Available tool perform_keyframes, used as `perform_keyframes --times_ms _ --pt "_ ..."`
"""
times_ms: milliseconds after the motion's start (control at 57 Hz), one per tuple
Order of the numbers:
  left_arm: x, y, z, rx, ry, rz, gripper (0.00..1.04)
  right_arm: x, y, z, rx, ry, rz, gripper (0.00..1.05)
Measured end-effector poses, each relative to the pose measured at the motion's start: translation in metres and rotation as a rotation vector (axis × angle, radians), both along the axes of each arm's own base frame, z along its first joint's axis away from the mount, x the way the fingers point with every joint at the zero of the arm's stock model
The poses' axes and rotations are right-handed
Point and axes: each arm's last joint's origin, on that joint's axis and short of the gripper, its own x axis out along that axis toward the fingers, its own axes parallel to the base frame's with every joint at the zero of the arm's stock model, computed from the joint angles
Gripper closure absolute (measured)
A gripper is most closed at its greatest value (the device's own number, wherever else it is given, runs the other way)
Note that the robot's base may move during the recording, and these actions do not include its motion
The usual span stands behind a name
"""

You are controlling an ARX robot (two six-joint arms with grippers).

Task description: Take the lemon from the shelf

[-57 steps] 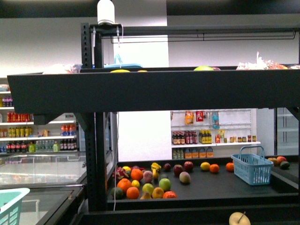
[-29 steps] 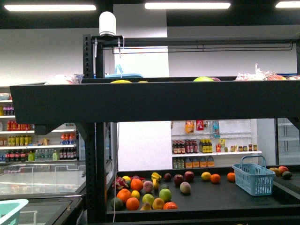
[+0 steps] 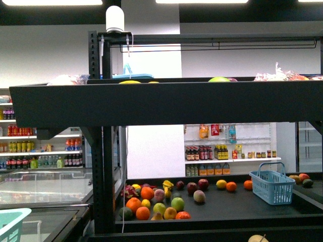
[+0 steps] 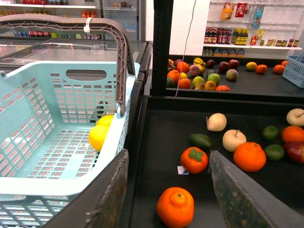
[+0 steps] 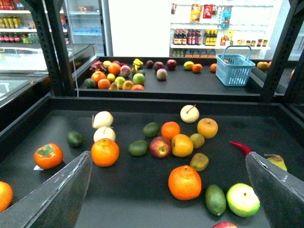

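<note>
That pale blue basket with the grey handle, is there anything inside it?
Inside the basket, two yellow fruits rest against its right wall, one partly behind the other. The rim and the gripper's fingers hide its front corner.

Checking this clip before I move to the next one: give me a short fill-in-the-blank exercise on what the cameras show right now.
1. In the left wrist view, the yellow fruit lies inside the pale green ____.
2. In the right wrist view, the long thin vegetable on the shelf is coloured ____.
3. In the front view, the small basket on the far display is coloured ____.
4. The left gripper holds ____.

Missing words: basket; red; blue; nothing
</note>
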Motion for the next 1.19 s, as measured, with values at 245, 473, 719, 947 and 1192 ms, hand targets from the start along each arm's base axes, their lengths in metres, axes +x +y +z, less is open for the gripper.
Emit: perform_keyframes --times_ms 245,473,719,947,1192 --pt "0.0000 0.0000 0.0000 0.001 0.000 0.000 0.08 0.0000 0.0000 0.0000 0.000 0.000 0.000 0.07" --pt "0.0000 0.0000 0.0000 0.001 0.000 0.000 0.08 0.0000 0.0000 0.0000 0.000 0.000 0.000 0.07" --pt "0.0000 0.0000 0.0000 0.001 0.000 0.000 0.08 0.0000 0.0000 0.0000 0.000 0.000 0.000 0.07" --pt "0.0000 0.0000 0.0000 0.001 0.000 0.000 0.08 0.0000 0.0000 0.0000 0.000 0.000 0.000 0.07" --pt "0.0000 0.0000 0.0000 0.001 0.000 0.000 0.08 0.0000 0.0000 0.0000 0.000 0.000 0.000 0.07"
